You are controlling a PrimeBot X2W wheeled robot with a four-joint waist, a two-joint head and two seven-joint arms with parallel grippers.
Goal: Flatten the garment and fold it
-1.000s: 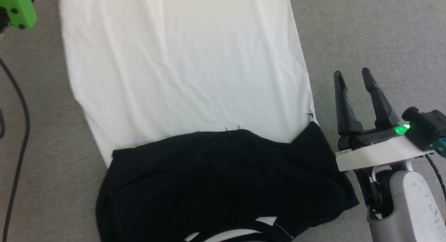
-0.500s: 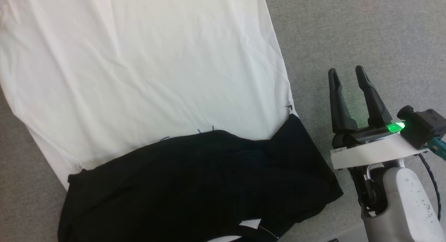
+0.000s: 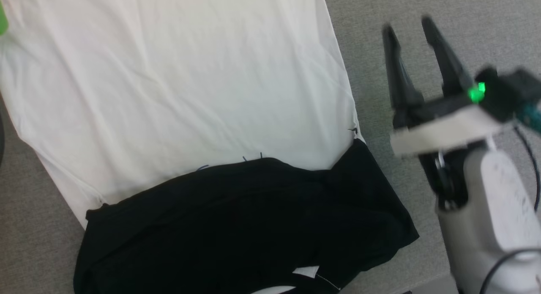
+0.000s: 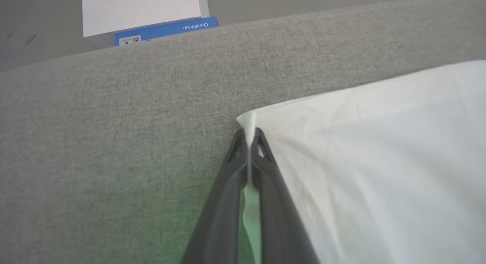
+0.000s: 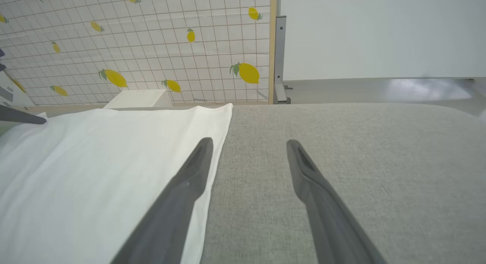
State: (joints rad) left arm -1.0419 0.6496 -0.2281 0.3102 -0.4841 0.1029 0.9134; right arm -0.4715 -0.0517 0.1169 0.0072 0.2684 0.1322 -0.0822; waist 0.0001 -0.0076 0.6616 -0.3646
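Observation:
The garment (image 3: 190,95) lies spread on a grey cloth surface, white body flat, with its black sleeves (image 3: 245,218) folded across the near end. In the left wrist view my left gripper (image 4: 248,134) is shut on a white corner of the garment (image 4: 379,161) at its hem. My right gripper (image 3: 408,25) hovers open beside the garment's right edge, nothing between its fingers. In the right wrist view the right gripper (image 5: 249,143) points along that edge, its left finger over the garment (image 5: 95,173).
The grey cloth surface (image 3: 422,6) runs bare to the right of the garment. Beyond its far edge stand a blue and white box (image 4: 163,28), a small white box (image 5: 138,98) and a lemon-print panel (image 5: 152,40). A cable (image 3: 503,264) curls at the lower right.
The left gripper has closed on the garment's white corner. The right gripper has moved forward along the garment's right edge, still open. The head camera turned, shifting the whole picture.

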